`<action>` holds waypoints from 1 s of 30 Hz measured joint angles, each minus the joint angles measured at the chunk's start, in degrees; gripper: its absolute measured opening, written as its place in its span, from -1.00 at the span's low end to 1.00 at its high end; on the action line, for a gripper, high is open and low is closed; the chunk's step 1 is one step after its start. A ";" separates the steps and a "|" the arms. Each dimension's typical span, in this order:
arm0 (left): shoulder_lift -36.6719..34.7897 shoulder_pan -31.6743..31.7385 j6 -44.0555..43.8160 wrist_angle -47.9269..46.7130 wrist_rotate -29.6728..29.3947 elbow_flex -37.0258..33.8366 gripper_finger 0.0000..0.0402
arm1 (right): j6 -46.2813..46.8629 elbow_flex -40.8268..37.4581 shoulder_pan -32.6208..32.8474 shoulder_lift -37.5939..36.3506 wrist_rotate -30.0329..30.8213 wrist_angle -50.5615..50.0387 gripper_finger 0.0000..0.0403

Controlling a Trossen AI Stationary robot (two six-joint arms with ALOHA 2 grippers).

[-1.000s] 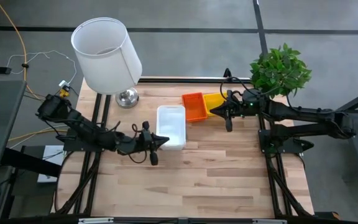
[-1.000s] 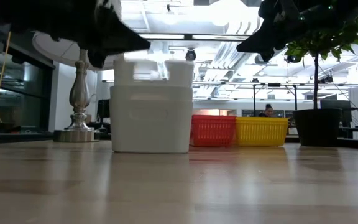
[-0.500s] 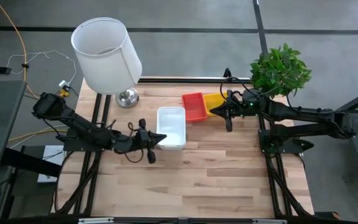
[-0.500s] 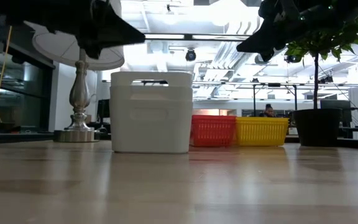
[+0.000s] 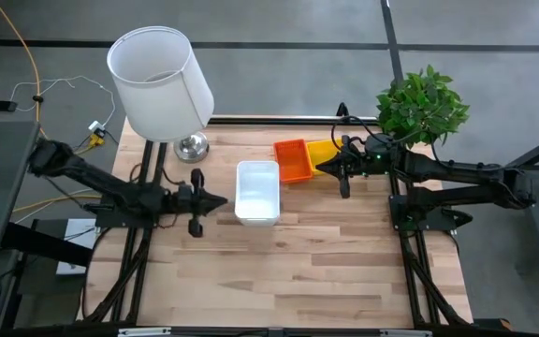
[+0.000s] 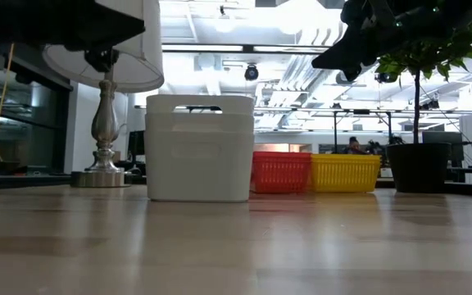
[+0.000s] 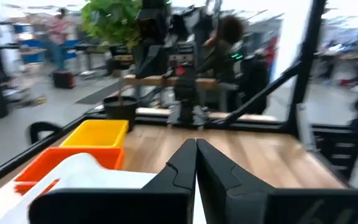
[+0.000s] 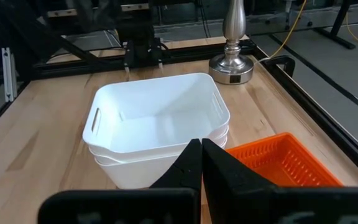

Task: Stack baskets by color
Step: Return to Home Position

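Observation:
Three white baskets (image 5: 257, 192) sit nested in one stack on the table's middle; the right wrist view shows their rims (image 8: 160, 127). A red basket (image 5: 294, 161) and a yellow basket (image 5: 323, 154) stand side by side behind them to the right. My left gripper (image 5: 223, 200) is shut and hovers level just left of the white stack, clear of it. My right gripper (image 5: 320, 168) is shut and held above the table near the yellow and red baskets, touching nothing.
A lamp with a white shade (image 5: 161, 82) and a metal foot (image 5: 192, 147) stands at the far left. A potted plant (image 5: 421, 105) stands at the far right. Bare wood (image 5: 279, 271) spans the table's near half.
My left gripper has drawn back from over the white stack toward the table's left edge, staying shut. The top white basket, which stood higher a second ago, has sunk level into the one below. The right arm has kept still.

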 joint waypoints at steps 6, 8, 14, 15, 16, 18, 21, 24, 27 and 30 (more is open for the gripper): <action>-5.06 12.55 -0.21 -2.78 18.62 -1.70 -1.00 | -0.41 0.00 -0.02 0.00 0.09 -0.01 -1.00; -5.76 17.03 -0.29 -4.05 24.16 -1.70 -1.00 | -0.45 0.00 -0.02 0.00 0.09 -0.01 -1.00; -9.64 24.02 -3.22 -10.40 27.01 -1.72 -1.00 | -0.45 0.00 -0.02 0.00 0.07 -0.01 -1.00; -10.62 23.78 -3.20 -11.48 27.20 -1.70 -1.00 | -0.43 0.00 -0.02 0.00 0.07 -0.01 -1.00; -11.67 23.33 -3.21 -12.54 27.24 -1.70 -1.00 | -0.45 0.00 -0.02 0.00 0.07 -0.01 -1.00; -14.01 22.00 -3.07 -15.64 26.55 -1.71 -1.00 | -0.46 0.00 -0.02 0.00 0.07 -0.01 -1.00; -18.02 18.87 -2.79 -21.04 23.36 -1.70 -1.00 | -0.43 0.00 -0.02 0.00 0.04 -0.03 -1.00; -22.08 14.58 -2.59 -24.48 19.42 -2.56 -1.00 | -0.39 0.00 -0.02 0.00 0.04 -0.03 -1.00; -27.23 10.27 -1.72 -23.19 15.14 -6.13 -1.00 | -0.33 0.00 -0.02 0.00 0.04 -0.03 -1.00; -33.79 7.73 -0.86 -22.79 12.30 -9.47 -1.00 | 0.02 0.01 -0.02 -0.02 0.03 -0.04 -1.00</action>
